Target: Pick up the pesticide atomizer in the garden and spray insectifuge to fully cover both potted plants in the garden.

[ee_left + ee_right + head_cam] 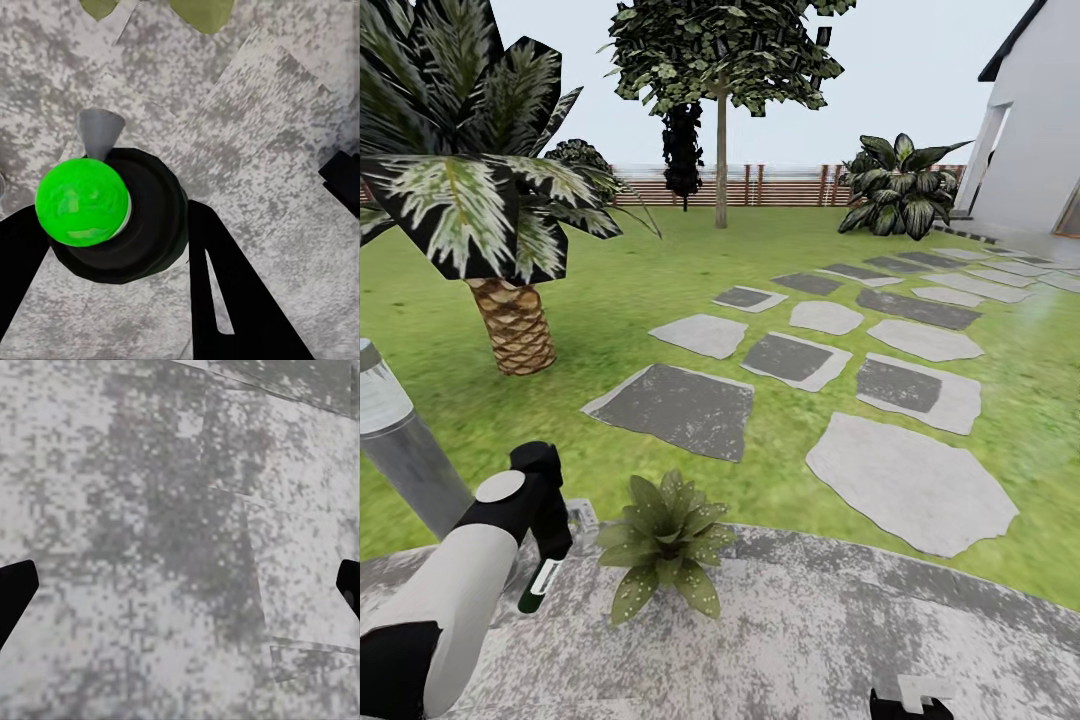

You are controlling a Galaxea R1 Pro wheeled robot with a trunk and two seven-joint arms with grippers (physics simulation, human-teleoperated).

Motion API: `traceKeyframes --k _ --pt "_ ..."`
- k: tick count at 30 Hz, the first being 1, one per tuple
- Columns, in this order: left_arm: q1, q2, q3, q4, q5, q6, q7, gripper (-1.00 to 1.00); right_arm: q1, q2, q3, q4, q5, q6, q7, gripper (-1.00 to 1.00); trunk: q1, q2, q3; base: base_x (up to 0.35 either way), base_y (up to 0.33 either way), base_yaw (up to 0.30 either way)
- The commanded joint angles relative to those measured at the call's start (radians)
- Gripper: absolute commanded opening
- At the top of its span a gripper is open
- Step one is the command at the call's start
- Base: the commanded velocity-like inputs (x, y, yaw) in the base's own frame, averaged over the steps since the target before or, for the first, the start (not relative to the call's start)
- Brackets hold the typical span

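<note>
Looking out from the head view, the left gripper (548,560) sits at the lower left of the frame, clamped on the slim dark green pesticide atomizer with its white label band (540,582), which hangs below the black wrist, nozzle-end up, over the grey speckled paved round (830,640). Just to its right, a low rosette of pointed green leaves (665,540) sits at the paving's edge, near enough that the bottle seems held there to mist it. Flat grey stepping stones (905,480) run toward the upper right across the green lawn (440,340), with a scaly-trunked palm (510,320) at the left and a brown slatted wooden fence (760,185) far behind. The right gripper (912,700) peeks in at the bottom edge.

From the left wrist view, the atomizer's black top carries a bright green knob (82,201) and a grey cone-shaped nozzle (100,133); black fingers (232,300) flank the bottle on both sides.

From the right wrist view, two dark fingertips (16,589) stand far apart at the frame's sides, nothing between them but paving, so that arm is likely parked idle.
</note>
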Motion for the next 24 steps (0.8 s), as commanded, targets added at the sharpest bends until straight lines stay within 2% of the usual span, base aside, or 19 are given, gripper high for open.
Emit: traceKeyframes --k 1,5,8,10,15,18,24 --pt "0.0 -0.002 0.004 0.0 -0.006 0.009 -0.007 -1.0 -0.001 0.0 -0.008 0.001 0.011 -0.003 -0.002 1.0 0.0 0.0 -0.001 0.0 0.0 0.0" --pt "0.009 0.007 0.006 0.001 -0.004 -0.042 -0.007 -1.0 -0.001 0.0 -0.008 0.001 0.012 -0.003 -0.002 1.0 0.0 0.0 -0.001 0.0 0.0 0.0" --pt "0.092 0.009 0.01 -0.01 -0.005 -0.066 -0.007 -1.0 -0.001 0.0 -0.008 0.001 0.011 -0.002 -0.002 1.0 0.0 0.0 -0.001 0.0 0.0 0.0" --pt "0.106 0.009 0.014 -0.012 -0.002 -0.065 -0.007 -1.0 -0.001 0.0 -0.008 0.001 0.011 -0.002 -0.002 1.0 0.0 0.0 -0.001 0.0 0.0 0.0" --pt "0.112 0.01 0.018 -0.015 0.0 -0.06 -0.007 -1.0 -0.001 0.0 -0.008 0.0 0.011 -0.003 -0.002 1.0 0.0 0.0 -0.001 0.0 0.0 -0.013" --pt "0.107 0.011 0.018 -0.015 0.0 -0.056 -0.007 -1.0 -0.001 0.0 -0.008 0.0 0.011 -0.002 -0.002 1.0 0.0 0.0 -0.001 -0.011 0.022 -0.198" --pt "0.1 0.004 0.015 -0.015 -0.006 -0.05 -0.007 -1.0 -0.001 0.0 -0.008 0.0 0.011 -0.002 -0.002 1.0 0.0 0.0 -0.001 -0.015 0.257 -0.256"
